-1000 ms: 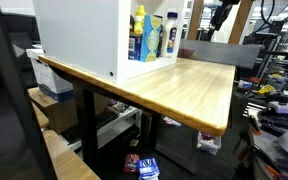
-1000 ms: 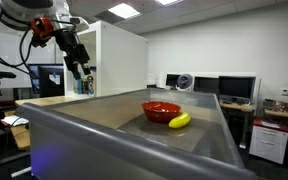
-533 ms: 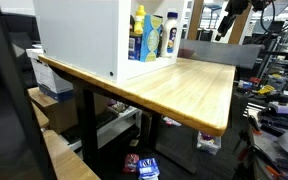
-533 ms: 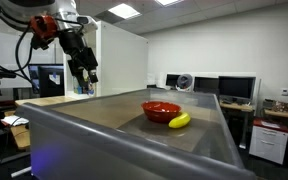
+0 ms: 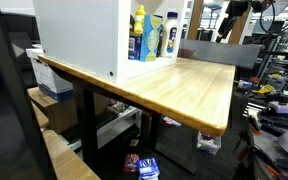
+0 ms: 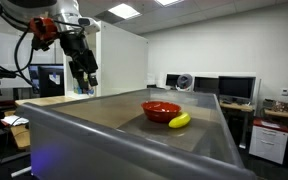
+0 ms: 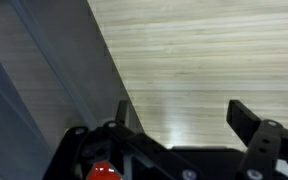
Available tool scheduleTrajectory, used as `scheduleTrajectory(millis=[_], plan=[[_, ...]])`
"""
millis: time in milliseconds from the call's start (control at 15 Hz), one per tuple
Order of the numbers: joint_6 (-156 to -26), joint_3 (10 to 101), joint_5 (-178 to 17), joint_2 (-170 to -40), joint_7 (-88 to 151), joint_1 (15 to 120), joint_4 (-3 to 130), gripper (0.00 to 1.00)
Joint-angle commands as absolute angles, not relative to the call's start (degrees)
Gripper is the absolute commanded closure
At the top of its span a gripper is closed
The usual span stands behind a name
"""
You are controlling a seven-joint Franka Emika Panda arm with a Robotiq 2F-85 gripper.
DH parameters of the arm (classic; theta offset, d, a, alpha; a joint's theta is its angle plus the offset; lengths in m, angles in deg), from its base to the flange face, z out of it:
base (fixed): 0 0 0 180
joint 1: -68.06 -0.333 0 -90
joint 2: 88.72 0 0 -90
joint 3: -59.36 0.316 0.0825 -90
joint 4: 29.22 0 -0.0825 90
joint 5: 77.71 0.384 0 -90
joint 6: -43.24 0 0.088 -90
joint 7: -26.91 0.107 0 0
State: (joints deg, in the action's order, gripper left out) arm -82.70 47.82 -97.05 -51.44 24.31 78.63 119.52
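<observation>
My gripper (image 6: pixel 85 78) hangs open in the air above the far end of the wooden table (image 5: pixel 184 85), with nothing between its fingers. In an exterior view the gripper (image 5: pixel 225 30) is high at the back, beyond the table's far edge. The wrist view looks down on bare wood, with the gripper (image 7: pixel 184 116) spread wide over it and one dark finger (image 7: pixel 246 118) on the right. A red bowl (image 6: pixel 161 109) and a yellow banana (image 6: pixel 179 120) lie side by side on the table, well away from the gripper.
A tall white cabinet (image 5: pixel 79 35) stands on the table beside the gripper; its open side holds a yellow bottle (image 5: pixel 138 32) and a blue box (image 5: pixel 153 38). Desks with monitors (image 6: pixel 234 88) line the room's wall. Boxes and clutter lie on the floor (image 5: pixel 144 165).
Over the last second the open gripper has dropped slightly and shifted a little along the table's end. In the last half second it barely moved. Bowl and banana stayed put.
</observation>
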Motion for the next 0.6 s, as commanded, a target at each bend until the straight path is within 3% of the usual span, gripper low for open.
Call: scheduleTrajectory(millis=[0, 533], plan=[[-78.0, 48.5, -93.8, -51.7, 22.9, 78.9, 117.4, 0.00], [-73.3, 47.8, -87.4, -49.5, 21.8, 77.2, 114.6, 0.00]])
